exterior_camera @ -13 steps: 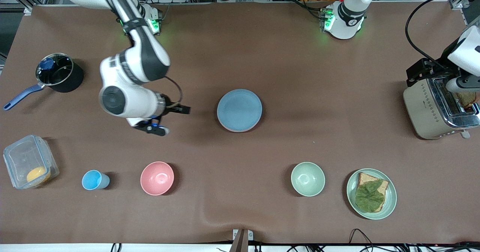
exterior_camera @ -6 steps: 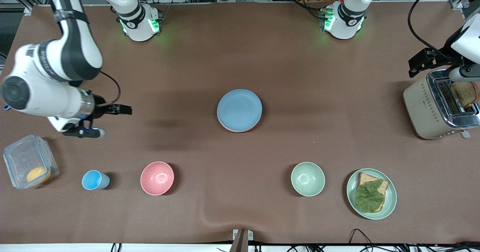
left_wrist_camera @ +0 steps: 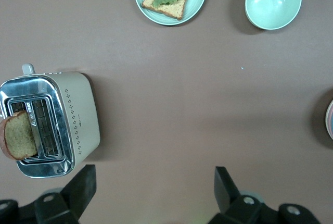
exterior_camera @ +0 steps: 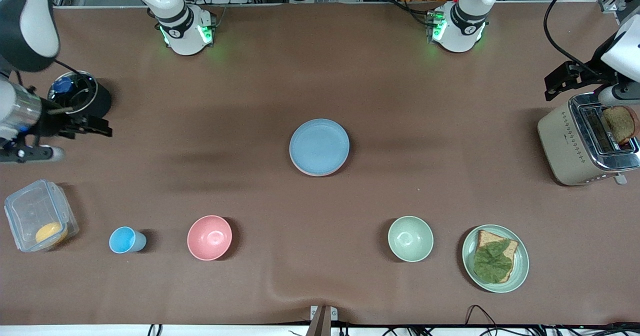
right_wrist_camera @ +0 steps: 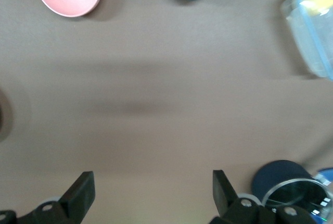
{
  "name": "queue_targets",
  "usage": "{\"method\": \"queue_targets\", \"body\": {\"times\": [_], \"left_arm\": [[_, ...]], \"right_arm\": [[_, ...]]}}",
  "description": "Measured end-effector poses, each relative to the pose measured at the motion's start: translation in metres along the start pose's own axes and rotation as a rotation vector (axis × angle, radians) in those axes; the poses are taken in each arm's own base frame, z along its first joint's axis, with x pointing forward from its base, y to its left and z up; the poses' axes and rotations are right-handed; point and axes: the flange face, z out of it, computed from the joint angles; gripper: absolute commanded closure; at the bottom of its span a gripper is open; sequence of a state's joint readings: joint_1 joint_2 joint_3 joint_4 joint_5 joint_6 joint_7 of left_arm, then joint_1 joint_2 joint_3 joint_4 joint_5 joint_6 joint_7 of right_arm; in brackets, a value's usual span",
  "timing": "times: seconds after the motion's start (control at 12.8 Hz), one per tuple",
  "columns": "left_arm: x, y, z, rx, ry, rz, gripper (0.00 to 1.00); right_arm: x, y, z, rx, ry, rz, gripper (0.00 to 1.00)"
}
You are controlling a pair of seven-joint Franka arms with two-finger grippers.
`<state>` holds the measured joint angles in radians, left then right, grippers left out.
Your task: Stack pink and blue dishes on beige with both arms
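Blue plate lies flat at the middle of the brown tabletop, matte, round, low rim. A thin pinkish edge shows under its nearer rim, so it rests on a stack; what lies beneath is hidden.

Right gripper hangs over the tabletop at the right arm's end, beside a dark saucepan with a blue handle. The right wrist view shows its fingers spread wide, holding nothing.

Left gripper hangs above the toaster at the left arm's end. Its fingers are spread apart in the left wrist view, nothing between them.

Nearer the front camera, in a row from the right arm's end:
- clear plastic box with blue clips, something orange inside
- small blue cup
- deep pink bowl, glossy inside
- pale green bowl
- pale green plate carrying 1 slice of toast topped with a green leaf

Toaster: cream body with dotted diamond pattern, chrome top, 2 slots, 1 brown bread slice standing up out of it.

Nothing stands close around the stack. No writing readable.
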<state>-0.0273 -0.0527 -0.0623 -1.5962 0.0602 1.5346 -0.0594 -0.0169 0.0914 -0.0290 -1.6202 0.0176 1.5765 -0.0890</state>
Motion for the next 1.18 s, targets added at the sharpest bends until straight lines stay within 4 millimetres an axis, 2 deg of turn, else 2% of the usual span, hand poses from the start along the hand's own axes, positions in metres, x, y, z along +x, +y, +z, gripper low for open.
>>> {"method": "queue_targets", "body": {"times": [0.16,0.39,0.71,1.02,1.18], "left_arm": [[0.0,-0.002,0.0,0.0,-0.005,-0.003,0.0],[-0.001,-0.003,-0.011,-0.001,0.013,-0.006,0.0],[-0.002,-0.004,-0.013,-0.001,0.003,-0.007,0.0],[-0.001,-0.002,-0.008,-0.009,-0.015,-0.005,0.0],[-0.002,0.001,-0.007,-0.026,-0.024,-0.001,0.0]], "right_arm": [[-0.007,-0.009,-0.034,-0.007,0.038,-0.016,0.0],[-0.006,-0.03,-0.041,-0.039,0.049,-0.055,0.0],[-0.009,-0.013,-0.055,-0.043,0.061,-0.024,0.0],[-0.013,-0.013,-0.083,-0.047,0.113,-0.023,0.0],[-0.013,-0.013,-0.086,-0.047,0.119,-0.023,0.0]]}}
